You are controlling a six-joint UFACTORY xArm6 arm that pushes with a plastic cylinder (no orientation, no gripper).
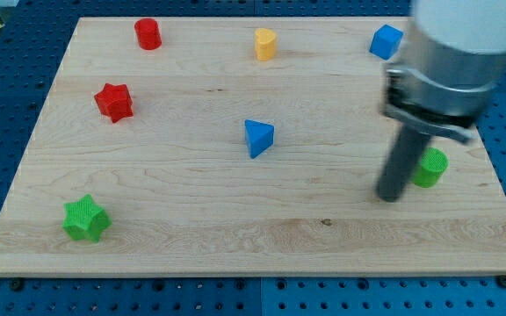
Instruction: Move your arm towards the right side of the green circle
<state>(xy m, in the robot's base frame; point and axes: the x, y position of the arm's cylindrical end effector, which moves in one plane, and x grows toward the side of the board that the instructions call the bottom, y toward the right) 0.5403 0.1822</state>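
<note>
The green circle (430,168) is a short green cylinder near the right edge of the wooden board (191,228). My dark rod comes down from the arm at the view's upper right, and my tip (390,196) rests on the board just left of and slightly below the green circle, close to it or touching. The rod hides the circle's left edge.
A blue triangle (257,138) lies mid-board. A green star (86,219) is at the lower left and a red star (113,102) at the left. A red cylinder (148,33), a yellow block (265,43) and a blue cube (386,41) line the top.
</note>
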